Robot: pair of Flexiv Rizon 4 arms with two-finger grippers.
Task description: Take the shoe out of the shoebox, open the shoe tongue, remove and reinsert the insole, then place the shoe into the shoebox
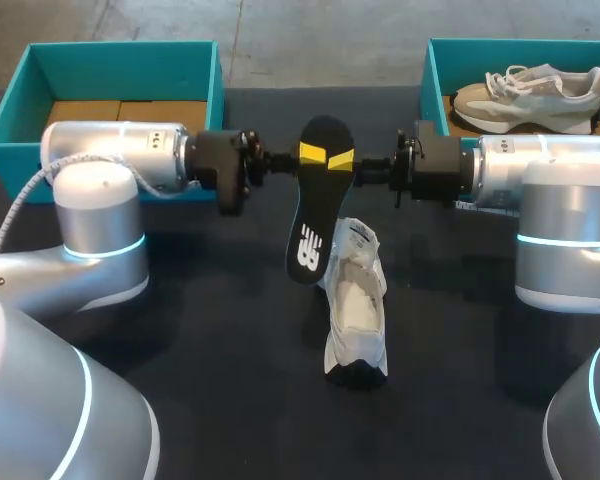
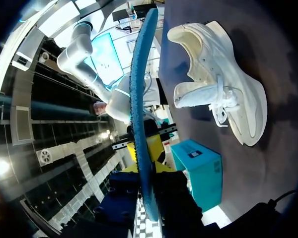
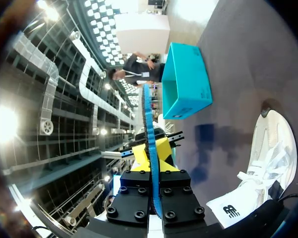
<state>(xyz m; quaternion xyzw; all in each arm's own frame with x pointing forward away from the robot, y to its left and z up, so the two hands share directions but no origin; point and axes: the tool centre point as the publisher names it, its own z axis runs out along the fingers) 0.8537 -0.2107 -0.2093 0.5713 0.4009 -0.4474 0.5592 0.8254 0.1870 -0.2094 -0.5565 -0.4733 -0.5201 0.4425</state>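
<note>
We note the flat black insole (image 1: 310, 215) held aloft, its long axis 12 to 7 o'clock. The left gripper (image 1: 313, 152) and right gripper (image 1: 341, 160) both pinch its wider end. A white mesh shoe (image 1: 358, 310) lies at its 6 o'clock.

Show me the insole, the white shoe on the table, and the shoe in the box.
insole (image 1: 313, 215): head view, its black middle.
white shoe (image 1: 357, 300): head view, its open inside.
boxed shoe (image 1: 525, 100): head view, its side.
</note>
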